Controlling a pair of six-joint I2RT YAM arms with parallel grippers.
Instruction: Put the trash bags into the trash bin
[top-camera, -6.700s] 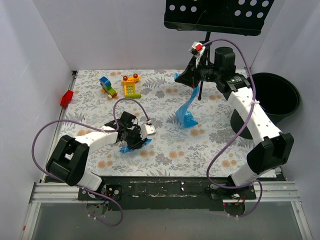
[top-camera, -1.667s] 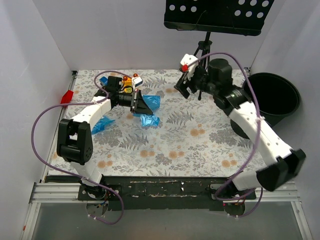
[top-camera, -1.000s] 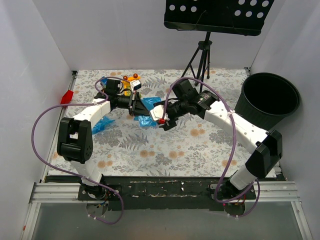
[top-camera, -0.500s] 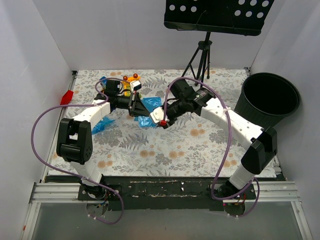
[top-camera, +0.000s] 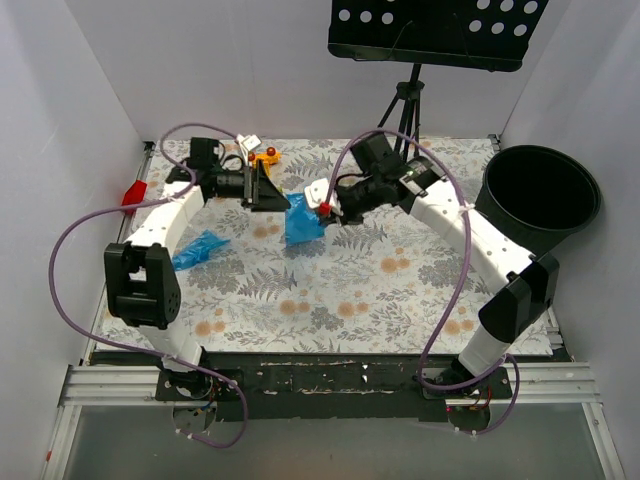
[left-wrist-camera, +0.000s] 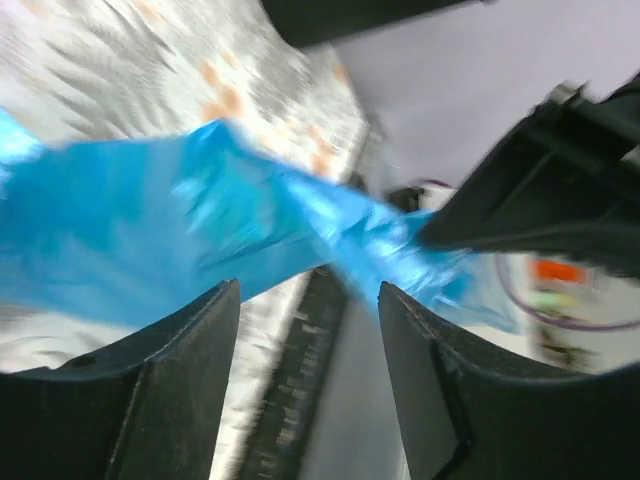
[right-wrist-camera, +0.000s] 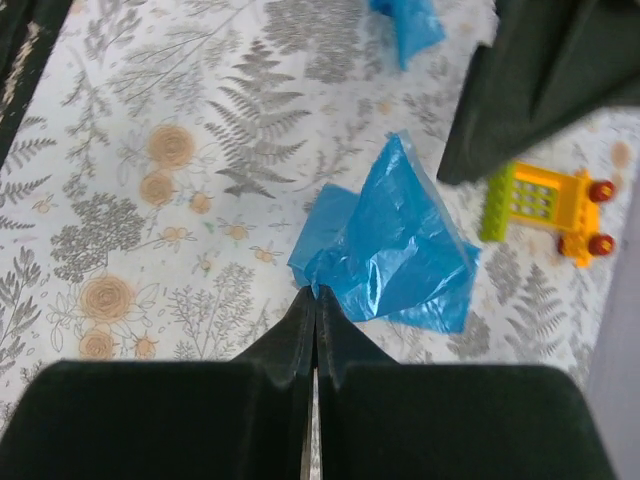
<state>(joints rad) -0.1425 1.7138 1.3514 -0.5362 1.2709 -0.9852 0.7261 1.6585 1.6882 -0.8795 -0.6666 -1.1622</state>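
My right gripper is shut on a corner of a bright-blue trash bag and holds it well above the floral table at centre back. The right wrist view shows the shut fingertips pinching the bag. My left gripper is open and empty, just left of that bag and apart from it. In its blurred wrist view the bag stretches in front of the open fingers. A second blue bag lies on the table at left. The black trash bin stands at the far right.
A black music stand on a tripod stands at the back. Coloured toy blocks sit behind the left gripper and show in the right wrist view. A red object lies at the left edge. White walls enclose the table.
The right gripper has moved lower and to the left, toward the centre. The left gripper has moved up and toward the back, beside the bag.
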